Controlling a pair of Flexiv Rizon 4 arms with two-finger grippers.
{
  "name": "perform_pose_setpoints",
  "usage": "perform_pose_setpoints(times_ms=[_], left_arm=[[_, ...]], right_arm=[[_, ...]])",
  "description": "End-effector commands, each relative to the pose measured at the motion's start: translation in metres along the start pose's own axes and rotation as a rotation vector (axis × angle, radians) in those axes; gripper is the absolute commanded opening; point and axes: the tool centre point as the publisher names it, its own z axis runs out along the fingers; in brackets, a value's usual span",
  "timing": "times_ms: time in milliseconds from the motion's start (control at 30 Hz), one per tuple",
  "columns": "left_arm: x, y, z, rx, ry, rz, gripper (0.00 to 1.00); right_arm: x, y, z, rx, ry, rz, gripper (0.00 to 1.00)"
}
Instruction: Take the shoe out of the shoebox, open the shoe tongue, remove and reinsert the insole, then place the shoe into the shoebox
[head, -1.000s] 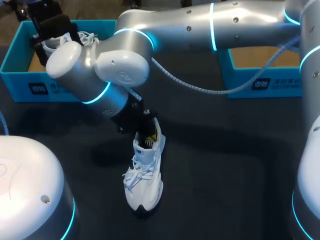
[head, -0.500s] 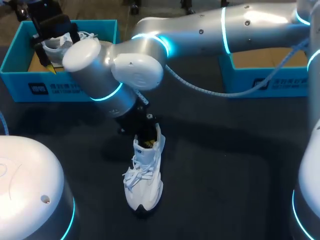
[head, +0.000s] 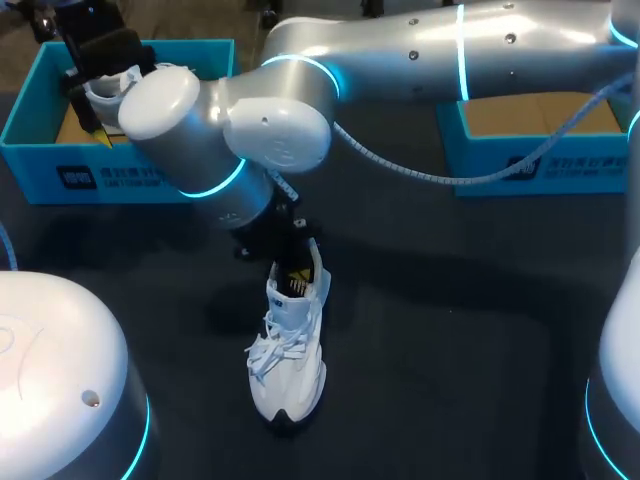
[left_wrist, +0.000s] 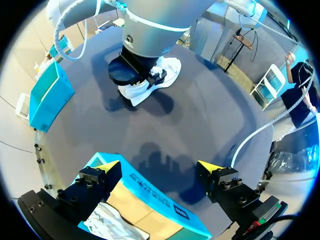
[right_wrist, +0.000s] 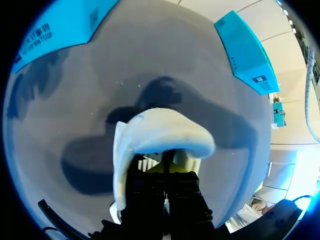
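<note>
Centre frame: a white laced shoe (head: 287, 352) stands on its sole on the dark matte bench (head: 450, 350), with bare surface on all sides. The right gripper (head: 295, 276) is inside the shoe's collar with its fingers drawn together. Upper left: the left gripper (left_wrist: 159, 167), fingers spread wide and holding nothing, hangs over the teal cardboard shoebox (head: 130, 172). A second box (head: 530, 165) sits at upper right.

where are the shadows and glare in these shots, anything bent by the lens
Head view: bright glare on the right arm, soft shadow left of the shoe on the table. Left wrist view: lens curves the table edge; the left hand casts finger shadows past the box. Right wrist view: shoe looms, bulged, dark shadow ahead of it.
</note>
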Motion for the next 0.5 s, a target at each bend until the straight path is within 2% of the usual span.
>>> perform_pose_setpoints(times_ms=[33,133,267,500], left_arm=[[0.000,0.001,0.000,-0.001,0.003,0.001,1.00],[0.000,0.001,0.000,-0.001,0.003,0.001,1.00],[0.000,0.001,0.000,-0.001,0.003,0.001,1.00],[0.000,0.001,0.000,-0.001,0.003,0.001,1.00]], right_arm=[[-0.007,-0.011,0.004,-0.035,0.007,0.087,0.00],[-0.010,-0.015,0.011,-0.042,0.041,0.121,0.00],[-0.010,-0.019,0.025,-0.014,0.063,0.154,0.00],[0.001,-0.020,0.038,0.017,0.103,0.151,0.00]])
